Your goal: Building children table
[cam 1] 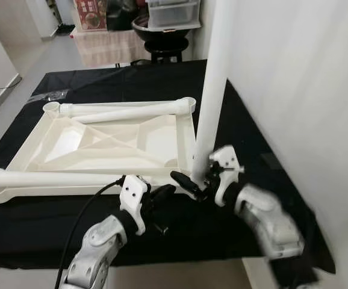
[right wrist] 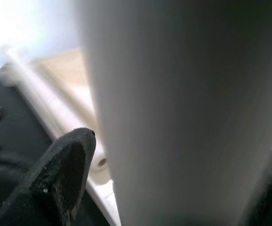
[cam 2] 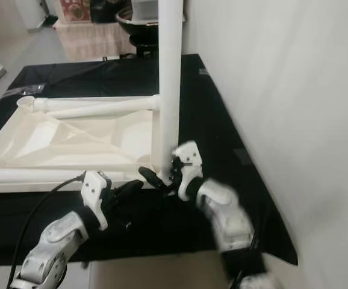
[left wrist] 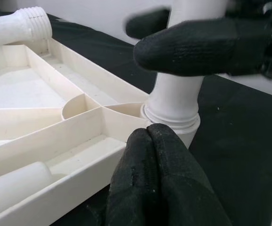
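Two fingers of right gripper [cam 1: 199,180] clamp upright leg [cam 1: 212,90] | left gripper [left wrist: 159,155] fingers together

tabletop [cam 1: 111,141]: smooth white plastic | leg [cam 1: 213,90]: same | cloth [cam 1: 270,138]: matt black

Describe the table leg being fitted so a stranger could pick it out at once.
On the black-covered table lies an upturned white tabletop. At its near right corner stands one white leg, gripped by the right end effector. The other legs lie flat; this one stands upright.
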### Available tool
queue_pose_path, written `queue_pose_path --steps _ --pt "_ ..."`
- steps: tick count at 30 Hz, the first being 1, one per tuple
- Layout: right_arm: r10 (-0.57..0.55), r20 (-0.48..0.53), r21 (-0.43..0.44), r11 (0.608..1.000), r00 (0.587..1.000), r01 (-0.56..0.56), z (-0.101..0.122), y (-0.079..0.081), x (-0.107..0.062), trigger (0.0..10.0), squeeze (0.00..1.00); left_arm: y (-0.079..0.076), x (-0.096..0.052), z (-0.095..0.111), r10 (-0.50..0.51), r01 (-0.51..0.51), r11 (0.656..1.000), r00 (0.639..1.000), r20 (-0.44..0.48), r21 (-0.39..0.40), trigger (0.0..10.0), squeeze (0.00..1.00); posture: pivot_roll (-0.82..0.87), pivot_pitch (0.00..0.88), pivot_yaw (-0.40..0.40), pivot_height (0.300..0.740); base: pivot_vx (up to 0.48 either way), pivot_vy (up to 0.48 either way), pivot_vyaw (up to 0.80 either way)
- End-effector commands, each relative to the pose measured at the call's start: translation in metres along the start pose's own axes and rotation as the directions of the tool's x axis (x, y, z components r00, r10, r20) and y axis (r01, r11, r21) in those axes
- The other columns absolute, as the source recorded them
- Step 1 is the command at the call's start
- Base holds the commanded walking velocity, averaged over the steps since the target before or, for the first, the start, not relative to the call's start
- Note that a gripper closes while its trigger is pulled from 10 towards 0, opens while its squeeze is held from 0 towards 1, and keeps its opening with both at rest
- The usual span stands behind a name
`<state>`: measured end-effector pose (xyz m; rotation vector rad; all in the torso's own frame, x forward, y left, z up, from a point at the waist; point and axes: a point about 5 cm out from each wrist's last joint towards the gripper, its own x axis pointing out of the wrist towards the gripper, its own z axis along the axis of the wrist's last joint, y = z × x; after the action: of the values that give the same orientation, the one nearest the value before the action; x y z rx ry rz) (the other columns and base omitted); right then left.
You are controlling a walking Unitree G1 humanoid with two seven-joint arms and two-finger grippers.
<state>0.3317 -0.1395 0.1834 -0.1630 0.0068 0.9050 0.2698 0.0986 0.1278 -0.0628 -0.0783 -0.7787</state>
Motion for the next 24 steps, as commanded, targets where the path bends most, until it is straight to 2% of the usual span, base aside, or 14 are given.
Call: queue_pose_path --steps 1,3,6,8,9,14,15,16,22,24 --pt "0.091 -0.024 -0.015 0.996 0.996 -0.091 -0.002 -0.006 -0.001 10.0 0.00 0.000 -0.001 -0.004 0.001 -0.001 1.000 1.000 -0.016 0.002 10.0 0.00 -0.12 0.068 -0.007 0.740 0.000 0.000 0.00" --pt "0.091 -0.024 -0.015 0.996 0.996 -0.091 -0.002 -0.006 -0.001 10.0 0.00 0.000 -0.001 -0.004 0.001 -0.001 1.000 1.000 -0.016 0.002 10.0 0.00 -0.12 0.068 -0.007 0.740 0.000 0.000 0.00" --pt "0.144 -0.070 -0.026 0.989 0.987 -0.146 0.013 -0.040 0.003 10.0 0.00 -0.002 -0.001 -0.006 0.006 -0.006 1.000 1.000 -0.018 0.012 10.0 0.00 -0.10 0.062 -0.016 0.740 0.000 0.000 0.00" --pt "0.144 -0.070 -0.026 0.989 0.987 -0.146 0.013 -0.040 0.003 10.0 0.00 -0.002 -0.001 -0.006 0.006 -0.006 1.000 1.000 -0.018 0.012 10.0 0.00 -0.10 0.062 -0.016 0.740 0.000 0.000 0.00" --pt "0.145 -0.090 -0.027 0.989 0.985 -0.148 0.019 -0.047 0.005 10.0 0.00 -0.002 -0.002 -0.006 0.009 -0.009 1.000 1.000 -0.019 0.014 10.0 0.00 -0.09 0.062 -0.018 0.740 0.000 0.000 0.00" --pt "0.128 -0.108 -0.021 0.991 0.986 -0.131 0.027 -0.055 0.009 10.0 0.00 -0.003 -0.003 -0.007 0.011 -0.010 1.000 1.000 -0.022 0.014 10.0 0.00 -0.08 0.064 -0.019 0.740 0.000 0.000 0.00" --pt "0.113 -0.100 -0.010 0.993 0.988 -0.115 0.029 -0.058 0.009 3.6 0.00 -0.004 -0.004 -0.007 0.012 -0.011 1.000 1.000 -0.022 0.014 10.0 0.00 -0.08 0.068 -0.019 0.740 0.000 0.000 0.00" --pt "0.107 -0.085 0.002 0.994 0.991 -0.107 0.031 -0.060 0.008 0.0 0.00 -0.004 -0.004 -0.007 0.013 -0.013 1.000 1.000 -0.023 0.013 10.0 0.00 -0.08 0.070 -0.019 0.740 0.000 0.000 0.00" --pt "0.110 -0.067 0.009 0.994 0.992 -0.110 0.029 -0.064 0.000 0.0 0.00 -0.004 -0.005 -0.006 0.014 -0.013 1.000 1.000 -0.022 0.010 10.0 0.00 -0.09 0.079 -0.009 0.740 0.000 0.000 0.00" --pt "0.088 -0.067 -0.004 0.996 0.994 -0.088 0.018 -0.064 -0.013 0.0 0.00 -0.005 -0.005 -0.006 0.008 -0.008 1.000 1.000 -0.021 0.006 10.0 0.00 -0.10 0.085 -0.007 0.740 0.000 0.000 0.00"
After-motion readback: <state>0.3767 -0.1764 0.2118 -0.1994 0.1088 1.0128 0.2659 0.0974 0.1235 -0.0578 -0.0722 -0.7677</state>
